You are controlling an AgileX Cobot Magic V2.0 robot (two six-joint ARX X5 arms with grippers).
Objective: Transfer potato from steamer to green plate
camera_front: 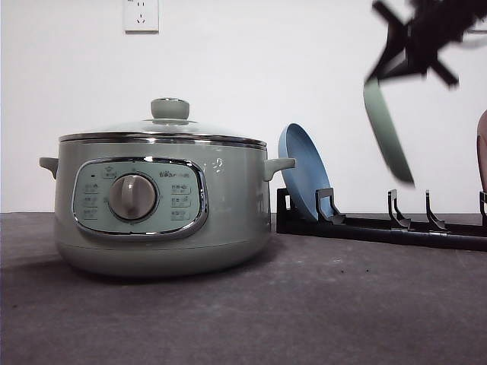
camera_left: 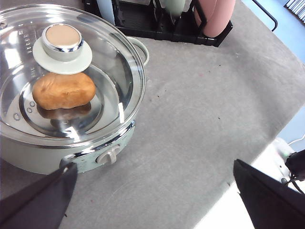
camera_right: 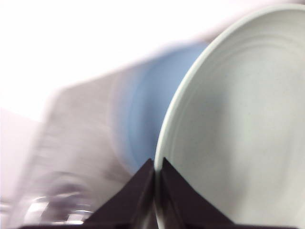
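The steamer (camera_front: 160, 205) stands on the left of the table with its glass lid (camera_left: 119, 62) on. Through the lid I see the potato (camera_left: 63, 90) lying inside the steamer (camera_left: 114, 138). My left gripper (camera_left: 155, 195) hovers above and in front of the pot, open, with nothing between its dark fingers (camera_left: 43, 200). At the upper right, my right gripper (camera_front: 384, 72) is shut on the rim of the green plate (camera_front: 386, 129), which hangs on edge in the air above the rack. Up close, the right gripper (camera_right: 157, 167) pinches the green plate (camera_right: 238, 119) at its edge.
A black dish rack (camera_front: 380, 228) lies at the back right with a blue plate (camera_front: 303, 171) standing in its left slot and a pinkish plate (camera_left: 214, 14) at its right end. Grey tabletop (camera_front: 319, 304) stretches in front of the rack.
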